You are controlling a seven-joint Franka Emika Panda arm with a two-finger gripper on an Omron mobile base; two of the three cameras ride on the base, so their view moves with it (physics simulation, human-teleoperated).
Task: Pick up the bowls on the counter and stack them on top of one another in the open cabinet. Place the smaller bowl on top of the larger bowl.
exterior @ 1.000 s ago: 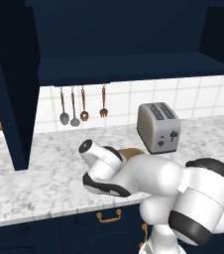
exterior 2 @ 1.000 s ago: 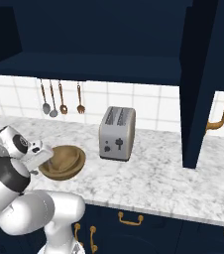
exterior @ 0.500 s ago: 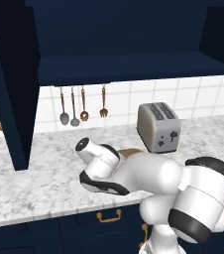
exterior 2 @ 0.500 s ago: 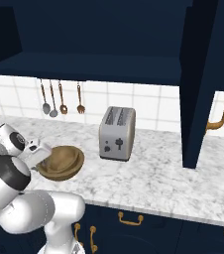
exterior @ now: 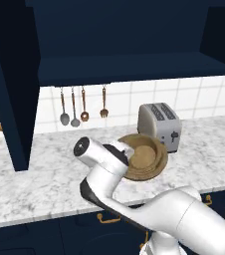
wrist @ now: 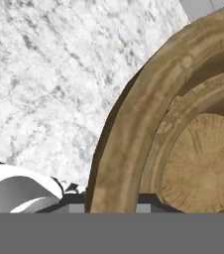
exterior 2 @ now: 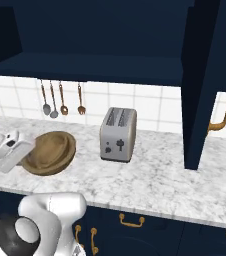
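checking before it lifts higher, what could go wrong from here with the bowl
The gripper grips the larger bowl by one edge of its rim, so it may tilt or slip out. The toaster stands close beside the bowl; a swing could clip it. The open cabinet shelf edge hangs directly above, so a straight rise may strike it.

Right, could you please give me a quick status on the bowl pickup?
Gripper at the rim of the larger bowl, closed on it. Bowl tilted up off the counter. Toaster close beside it; cabinet shelf above.
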